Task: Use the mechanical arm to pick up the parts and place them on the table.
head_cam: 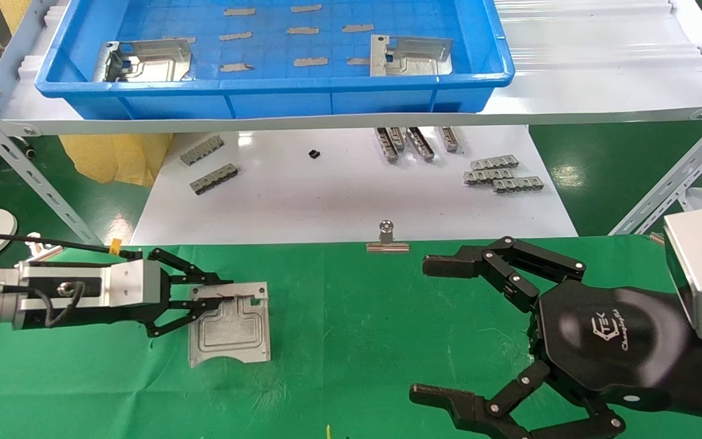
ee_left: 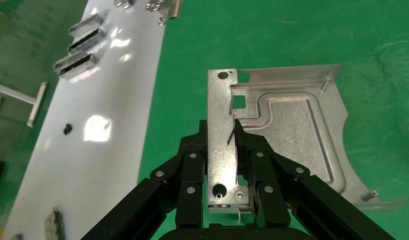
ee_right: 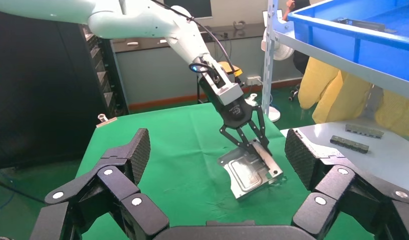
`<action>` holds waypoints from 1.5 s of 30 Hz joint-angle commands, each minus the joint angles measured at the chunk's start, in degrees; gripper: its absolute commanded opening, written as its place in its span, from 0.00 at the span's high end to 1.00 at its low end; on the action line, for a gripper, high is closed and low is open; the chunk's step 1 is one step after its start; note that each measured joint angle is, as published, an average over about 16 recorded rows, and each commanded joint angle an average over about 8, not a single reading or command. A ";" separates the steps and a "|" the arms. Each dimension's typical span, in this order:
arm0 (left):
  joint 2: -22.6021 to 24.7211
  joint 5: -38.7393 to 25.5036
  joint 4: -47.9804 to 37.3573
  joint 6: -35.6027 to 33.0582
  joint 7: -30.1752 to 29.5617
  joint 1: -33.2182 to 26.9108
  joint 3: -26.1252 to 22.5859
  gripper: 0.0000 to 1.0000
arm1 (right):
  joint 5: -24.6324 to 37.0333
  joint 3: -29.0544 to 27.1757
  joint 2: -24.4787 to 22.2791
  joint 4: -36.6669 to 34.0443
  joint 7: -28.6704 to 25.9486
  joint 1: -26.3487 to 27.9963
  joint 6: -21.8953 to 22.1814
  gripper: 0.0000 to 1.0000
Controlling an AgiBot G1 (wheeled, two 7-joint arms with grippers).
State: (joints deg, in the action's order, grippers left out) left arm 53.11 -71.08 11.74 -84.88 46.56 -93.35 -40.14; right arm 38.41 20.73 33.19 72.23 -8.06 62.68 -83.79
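Observation:
A silvery stamped part [head_cam: 229,332] lies low on the green table [head_cam: 375,341] at the left. My left gripper [head_cam: 214,296] is shut on its notched flange edge, one finger on each side of the strip. This shows close up in the left wrist view, on the part [ee_left: 287,130] and at the gripper [ee_left: 221,137]. The right wrist view shows the part [ee_right: 250,170] tilted, its free edge down on the cloth. Two more parts [head_cam: 147,61] [head_cam: 409,56] lie in the blue tray [head_cam: 265,85]. My right gripper [head_cam: 427,329] hangs wide open and empty over the table's right side.
The blue tray sits on a white shelf with slanted metal braces [head_cam: 28,177] at both sides. Beyond the cloth is a glossy white board [head_cam: 339,195] with small grey ribbed strips [head_cam: 500,174]. A silver binder clip [head_cam: 387,239] clamps the cloth's far edge.

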 commanded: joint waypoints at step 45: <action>0.83 3.24 -10.57 -5.86 -7.49 -1.12 2.21 0.00 | -0.02 0.01 -0.01 -0.02 0.02 -0.01 0.02 0.00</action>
State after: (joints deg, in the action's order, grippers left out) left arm 53.67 -67.45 2.17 -90.66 38.32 -94.01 -37.60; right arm 38.40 20.74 33.18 72.21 -8.05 62.67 -83.77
